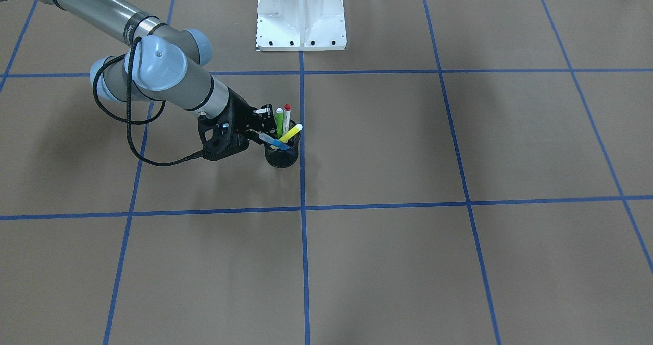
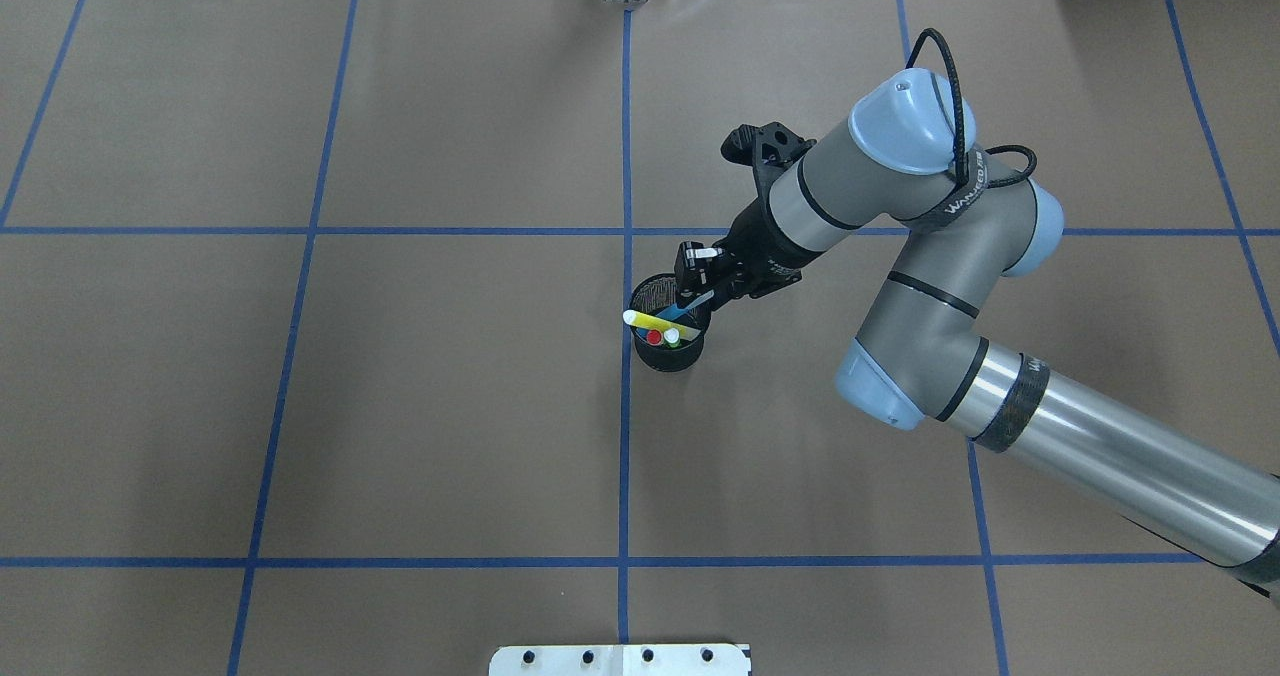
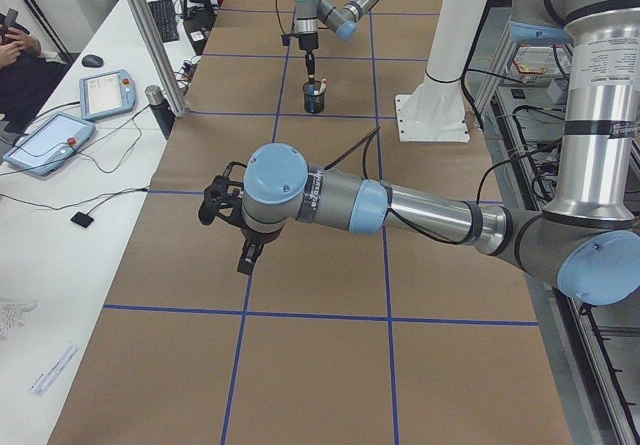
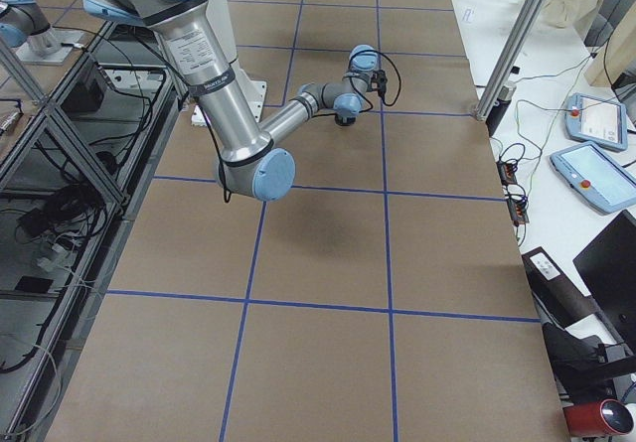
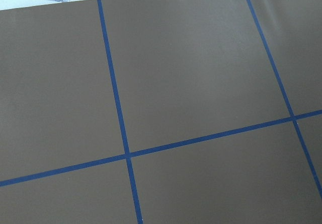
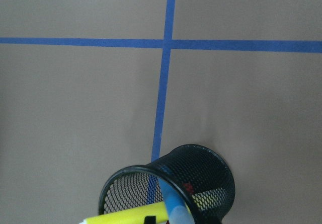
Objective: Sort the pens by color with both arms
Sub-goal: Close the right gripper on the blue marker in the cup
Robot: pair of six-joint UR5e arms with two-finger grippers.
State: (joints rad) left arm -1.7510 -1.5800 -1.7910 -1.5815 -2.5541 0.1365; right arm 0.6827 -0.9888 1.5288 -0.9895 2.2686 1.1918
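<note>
All four pens stand together in the black mesh cup [image 1: 282,157]. It sits near the middle of the bench [image 1: 408,146], well away from every edge and just on the robot's right of the centre tape line [image 1: 303,181]. Judging by that, no pen is sorted yet.

The lime green highlighter [image 1: 279,119] and the white pen with red ends [image 1: 286,114] stand close to upright, side by side. The yellow highlighter [image 1: 291,133] leans across the cup's mouth towards the tape line. The blue pen [image 1: 269,140] leans the other way, its upper end poking over the rim towards the right claw [image 2: 692,288].

That lean is probably why the right arm reaches in low and slanted from its own side. The blue pen's end stands clear of the others, so it can be taken without knocking them. The claw's tips sit right at that end, above the rim, but I cannot tell whether they have closed on it. The right wrist view shows the pen pointing up at the camera and only the tips of the fingers, at the bottom edge.

The left claw [image 3: 247,258] hangs above bare bench towards the robot's left end, well apart from the cup, likely kept out of the way. It is seen only from the side, so I cannot tell how far open it is
</note>
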